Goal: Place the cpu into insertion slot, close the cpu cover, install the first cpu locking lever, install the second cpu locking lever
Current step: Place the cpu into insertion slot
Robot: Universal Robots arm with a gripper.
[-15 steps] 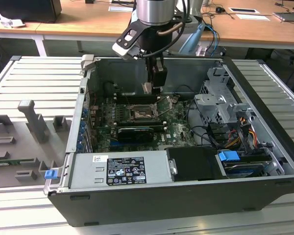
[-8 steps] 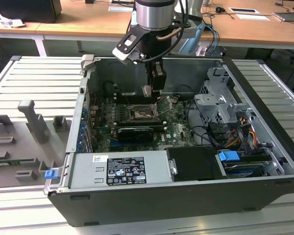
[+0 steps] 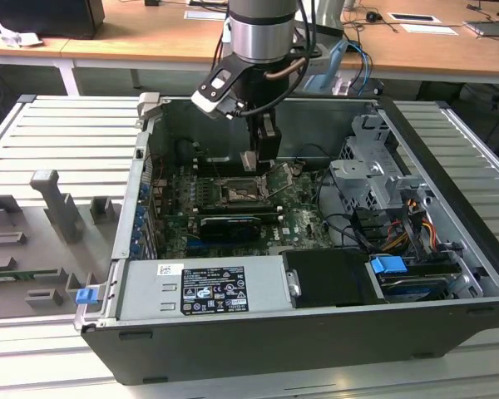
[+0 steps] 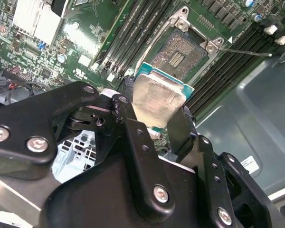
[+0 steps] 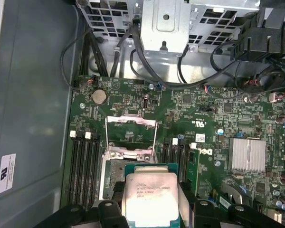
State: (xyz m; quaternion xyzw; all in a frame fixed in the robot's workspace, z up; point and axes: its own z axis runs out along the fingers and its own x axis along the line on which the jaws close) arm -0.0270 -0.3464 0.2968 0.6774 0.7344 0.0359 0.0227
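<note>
Step one of four is under way; nothing is finished.

- Gripper: the jaws are clenched on the cpu, one black finger against each of two opposite edges, with the silvery lid facing the camera. The first wrist view shows the same hold, with the cpu between the finger bodies.
- The cpu hangs just above the insertion slot and looks not yet seated. The dark contact field is bare and in plain sight beyond the chip's far edge.
- In the exterior view the gripper reaches down into the open computer case, over the far half of the motherboard. The drive cage sits toward the exterior view's right. The case lies on a ribbed table.
- The cpu cover is swung open, clear of the slot, and green board shows through its cut-out centre.
- One thin wire locking lever sticks out free beside the slot, unlatched. The other cannot be told apart with confidence.

Left to do, by this reading: seat the chip, close the cover, latch both levers.
</note>
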